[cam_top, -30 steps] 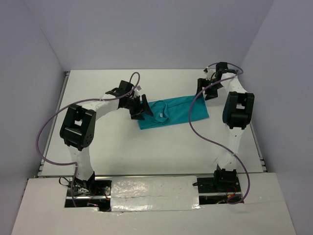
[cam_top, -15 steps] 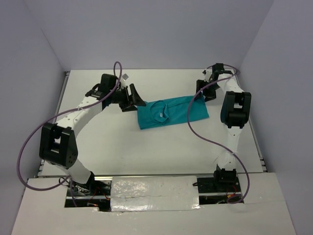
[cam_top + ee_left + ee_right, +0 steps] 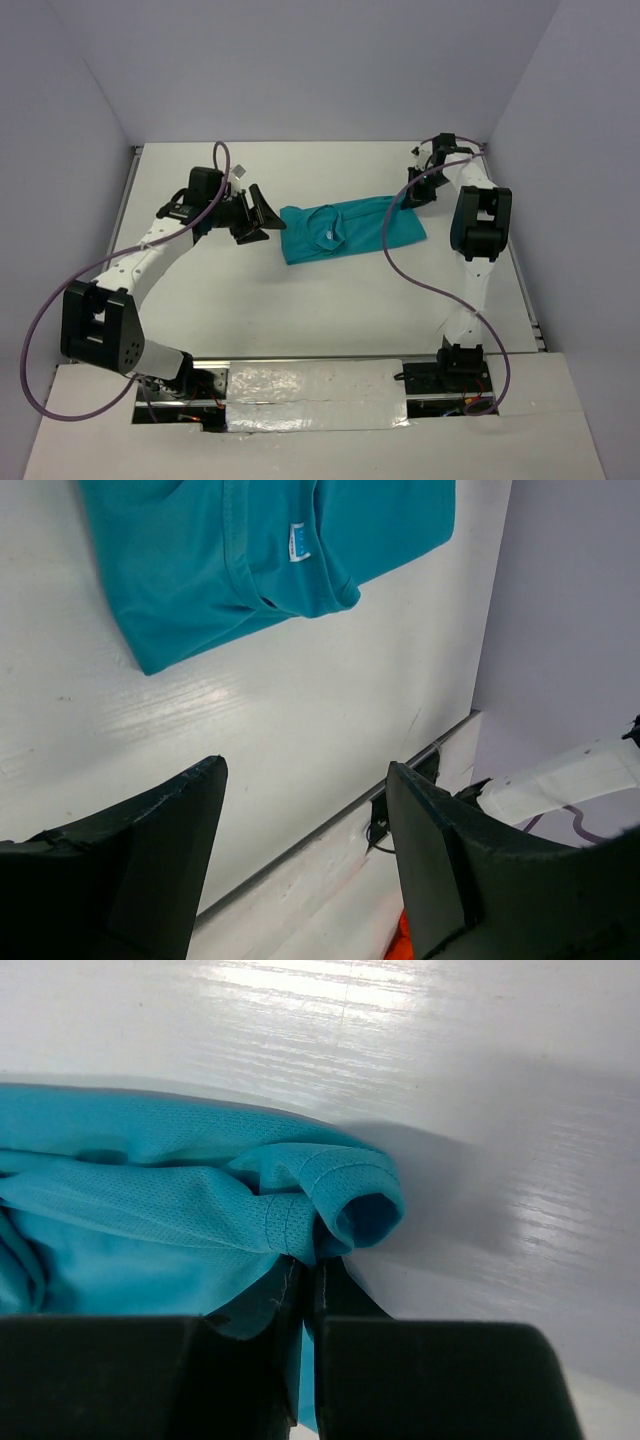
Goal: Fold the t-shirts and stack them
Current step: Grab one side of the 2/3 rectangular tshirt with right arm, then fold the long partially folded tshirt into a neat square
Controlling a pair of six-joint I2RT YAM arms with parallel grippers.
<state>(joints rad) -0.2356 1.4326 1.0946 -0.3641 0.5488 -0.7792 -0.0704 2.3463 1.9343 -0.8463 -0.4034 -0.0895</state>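
The teal t-shirt (image 3: pixel 340 230) lies folded into a long band across the middle of the white table (image 3: pixel 300 300). My right gripper (image 3: pixel 410 195) is at its far right corner. In the right wrist view its jaws (image 3: pixel 310 1275) are pressed together on a bunched hem of the t-shirt (image 3: pixel 150 1220). My left gripper (image 3: pixel 262 213) hovers open just left of the shirt's left end, not touching it. The left wrist view shows the wide gap of that gripper (image 3: pixel 305 780) over bare table, with the t-shirt (image 3: pixel 230 560) and its small neck label beyond the fingertips.
A purple cable (image 3: pixel 388 240) from the right arm hangs across the shirt's right part. Grey walls close the table at the back and both sides. The table's metal edge rail (image 3: pixel 330 825) runs along the near side, and the arm bases stand at the front.
My right gripper has shut on the shirt's far right corner. The left arm has swung back to the left, away from the shirt's left end, still open.
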